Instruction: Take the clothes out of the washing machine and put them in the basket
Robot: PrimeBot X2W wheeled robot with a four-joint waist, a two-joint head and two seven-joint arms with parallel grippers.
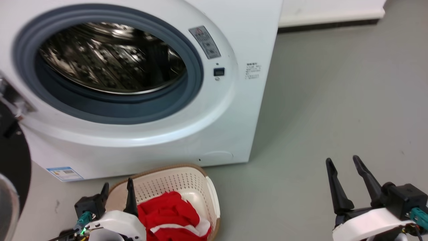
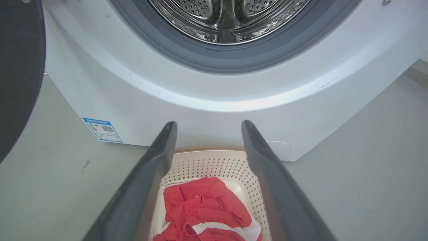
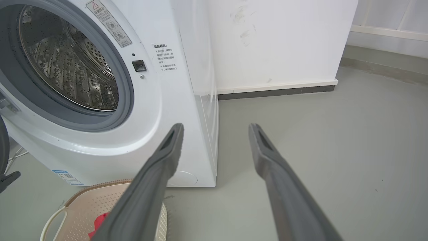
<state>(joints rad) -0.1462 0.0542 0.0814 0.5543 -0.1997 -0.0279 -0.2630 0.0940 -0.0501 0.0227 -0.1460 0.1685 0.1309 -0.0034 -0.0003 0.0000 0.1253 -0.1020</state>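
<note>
At the far left, the black-framed door point(image 1: 13, 160) stands open. Beside it, the white washing machine point(image 1: 234, 110) carries a blue-edged label point(image 1: 65, 173) with a QR code low on its front. A grey rubber ring surrounds the shiny perforated steel drum point(image 1: 110, 57). A grey warning sticker point(image 1: 204, 42) shows a red triangle; its writing is too small to read. Below, the left gripper point(image 1: 117, 184) hovers with jaws released over the cream perforated basket point(image 1: 187, 180). The soft red clothes point(image 1: 167, 211) with white stripes lie inside it. Over the grey floor point(image 1: 317, 100), the right gripper point(image 1: 342, 160) has its jaws released and empty.
</note>
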